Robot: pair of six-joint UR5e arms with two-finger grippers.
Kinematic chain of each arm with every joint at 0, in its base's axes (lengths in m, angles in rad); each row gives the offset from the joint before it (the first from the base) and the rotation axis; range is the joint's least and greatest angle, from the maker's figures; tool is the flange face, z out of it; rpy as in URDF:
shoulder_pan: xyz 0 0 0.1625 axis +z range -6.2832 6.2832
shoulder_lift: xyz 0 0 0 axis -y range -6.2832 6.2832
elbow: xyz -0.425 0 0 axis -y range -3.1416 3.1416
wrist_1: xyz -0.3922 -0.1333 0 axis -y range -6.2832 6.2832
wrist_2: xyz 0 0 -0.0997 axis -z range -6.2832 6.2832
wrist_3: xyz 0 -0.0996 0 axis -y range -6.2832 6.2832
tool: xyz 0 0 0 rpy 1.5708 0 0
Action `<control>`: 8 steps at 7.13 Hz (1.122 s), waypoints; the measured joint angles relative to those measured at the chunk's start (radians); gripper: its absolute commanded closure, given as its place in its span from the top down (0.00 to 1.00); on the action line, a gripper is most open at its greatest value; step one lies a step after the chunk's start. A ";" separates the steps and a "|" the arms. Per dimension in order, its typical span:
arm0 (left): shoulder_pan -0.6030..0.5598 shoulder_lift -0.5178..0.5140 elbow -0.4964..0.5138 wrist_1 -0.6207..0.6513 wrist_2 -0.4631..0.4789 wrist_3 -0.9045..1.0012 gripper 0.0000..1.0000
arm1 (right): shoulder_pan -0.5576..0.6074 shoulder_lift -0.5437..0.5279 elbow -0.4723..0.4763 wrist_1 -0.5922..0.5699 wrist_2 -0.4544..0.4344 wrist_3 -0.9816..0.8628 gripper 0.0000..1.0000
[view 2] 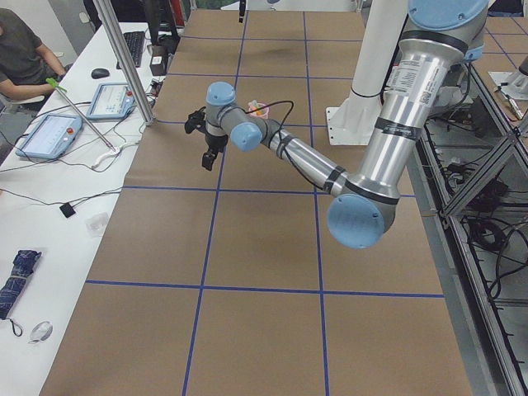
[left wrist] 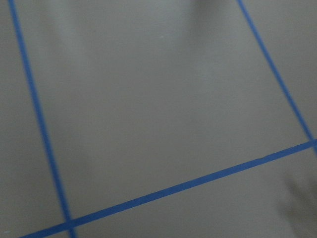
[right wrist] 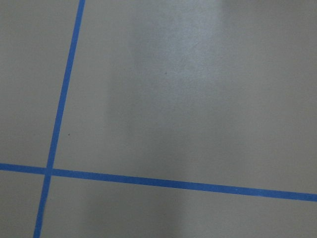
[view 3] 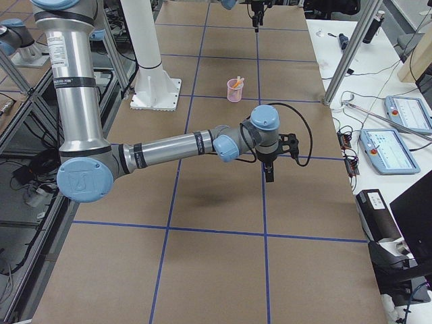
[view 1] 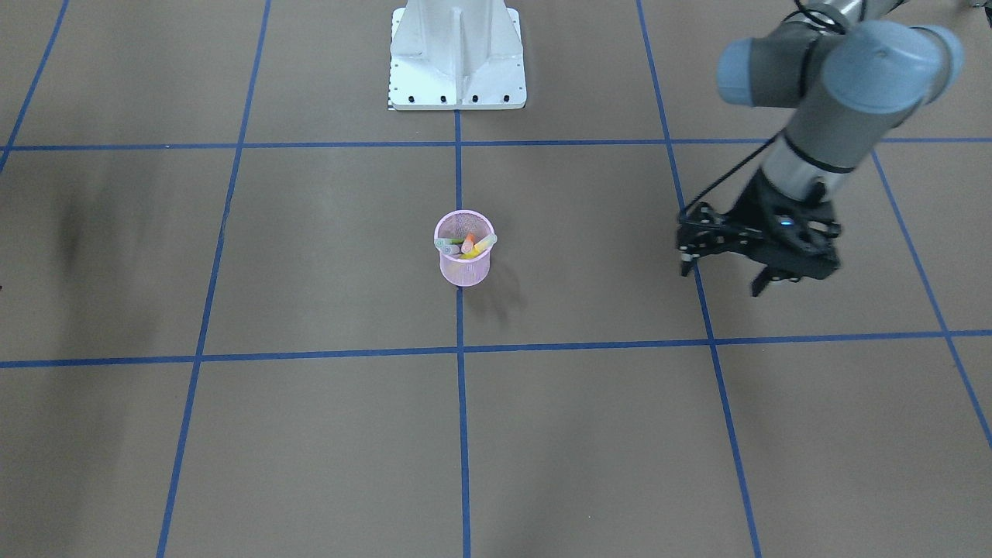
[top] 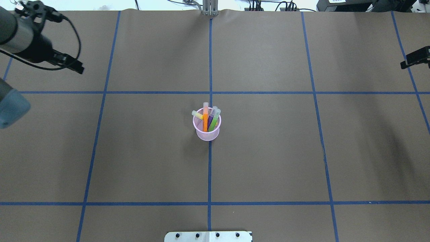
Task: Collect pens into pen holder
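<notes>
Pens [top: 205, 117] inside pen holder [top: 207, 135] at table [top: 268, 151] centre, left fingers [view 1: 760, 284] and right fingers [top: 409, 62] near opposite ends, spread wide.

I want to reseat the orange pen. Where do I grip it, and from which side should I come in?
Grip the orange pen by its pale capped end, the part that stands clear above the rim of the pen holder. Come down from above: the pen stands nearly upright in the cup, and the mesh wall around its lower body bars a side approach.
</notes>
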 measured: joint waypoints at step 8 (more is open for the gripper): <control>-0.432 0.075 0.278 0.210 -0.234 0.406 0.99 | 0.127 0.075 -0.199 -0.262 0.055 -0.366 1.00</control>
